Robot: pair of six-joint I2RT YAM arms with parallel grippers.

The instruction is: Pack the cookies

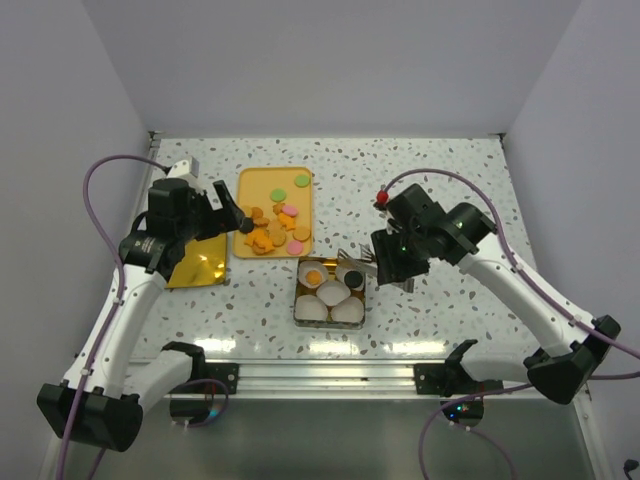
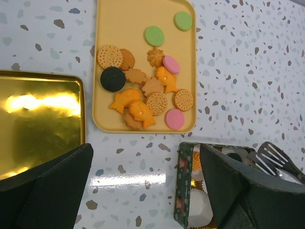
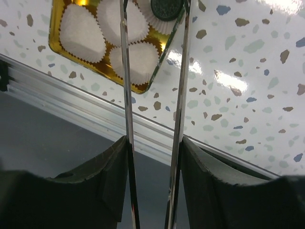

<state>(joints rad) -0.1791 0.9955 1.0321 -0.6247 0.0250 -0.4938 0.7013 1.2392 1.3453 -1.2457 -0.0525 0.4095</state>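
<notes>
Our right fingers (image 3: 217, 191) clamp tongs (image 3: 126, 95) over the tin (image 1: 297, 296), probably so the cookies (image 2: 141, 110) aren't crushed. Our left fingers (image 2: 47, 186) stand wide open, empty, left of the tin.

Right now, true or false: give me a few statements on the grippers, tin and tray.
1. The left gripper is open and empty. True.
2. The right gripper holds a spoon. False: it grips metal tongs.
3. The tin holds no cookies yet. False: a black cookie and an orange cookie sit in its paper cups.
4. In the top view, the gold lid lies left of the yellow tray. True.
</notes>
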